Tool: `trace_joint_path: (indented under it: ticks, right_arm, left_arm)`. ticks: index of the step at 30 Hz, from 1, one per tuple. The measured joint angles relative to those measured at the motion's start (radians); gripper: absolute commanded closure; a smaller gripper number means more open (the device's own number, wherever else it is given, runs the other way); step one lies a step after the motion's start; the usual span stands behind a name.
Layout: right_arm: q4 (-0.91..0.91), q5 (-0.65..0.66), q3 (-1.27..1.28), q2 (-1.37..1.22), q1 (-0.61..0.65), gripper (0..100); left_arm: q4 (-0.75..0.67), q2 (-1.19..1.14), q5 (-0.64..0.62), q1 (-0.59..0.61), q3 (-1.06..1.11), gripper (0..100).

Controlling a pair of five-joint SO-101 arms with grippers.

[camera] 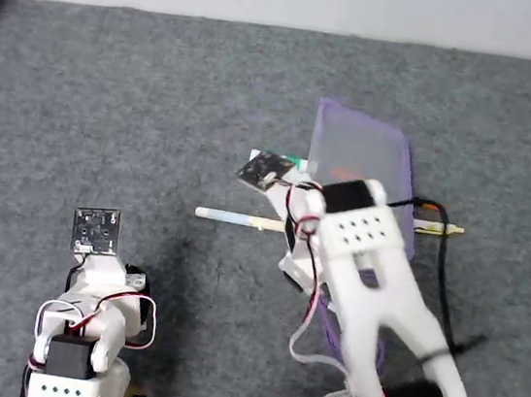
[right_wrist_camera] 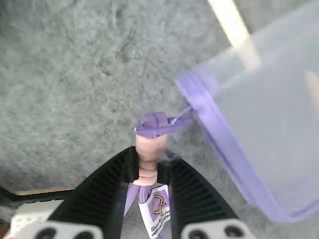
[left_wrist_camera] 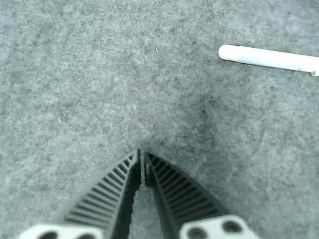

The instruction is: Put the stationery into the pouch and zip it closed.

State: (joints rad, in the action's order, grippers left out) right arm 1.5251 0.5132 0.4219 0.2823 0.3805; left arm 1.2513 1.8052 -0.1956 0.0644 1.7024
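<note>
Two hazards, as I judge them from the console, largest item first. Pouch [camera: 360, 147]: it lies flat on the mat [camera: 113, 90] with nothing pinning it, so a tug along the zip may drag the whole bag instead of running the slider. Pen [camera: 234, 218]: it lies on the mat outside the pouch, with one end running toward it and hidden under the right arm. Zipping now would shut it out, and I count the packing as not yet done. A yellow-tipped stick [camera: 443, 227] shows at the pouch's other side; I cannot tell whether it is inside. Pull [right_wrist_camera: 149, 142]: the right gripper [right_wrist_camera: 149, 158] is clamped on this small pink tab, just off the pouch's corner and joined to it by a purple loop. The hold is narrow and near the tips, so a sideways tug could slip it free. Pose: the right arm is stretched forward over the pouch with its wrist pitched down. The left arm is folded back near its base, well apart from the pouch. The left gripper [left_wrist_camera: 142, 158] points at the mat, jaws closed tip to tip on nothing, with the pen lying near.
</note>
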Motion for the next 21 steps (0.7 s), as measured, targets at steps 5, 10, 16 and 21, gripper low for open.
trace_joint_path:
  ticks: [5,10,16,21]
  right_arm:
    - [0.066,-0.183,0.0,0.127,0.0,99.0]
    - [0.087,-0.341,0.0,0.166,0.0,99.0]
    - [0.089,-0.497,0.0,0.241,0.0,99.1]
    - [0.091,-0.617,0.0,0.292,0.0,99.1]
  left_arm:
    - [0.0,0.0,0.0,0.0,0.0,99]
    - [0.0,0.0,0.0,0.0,0.0,99]
    - [0.0,0.0,0.0,0.0,0.0,99]
    - [0.0,0.0,0.0,0.0,0.0,99]
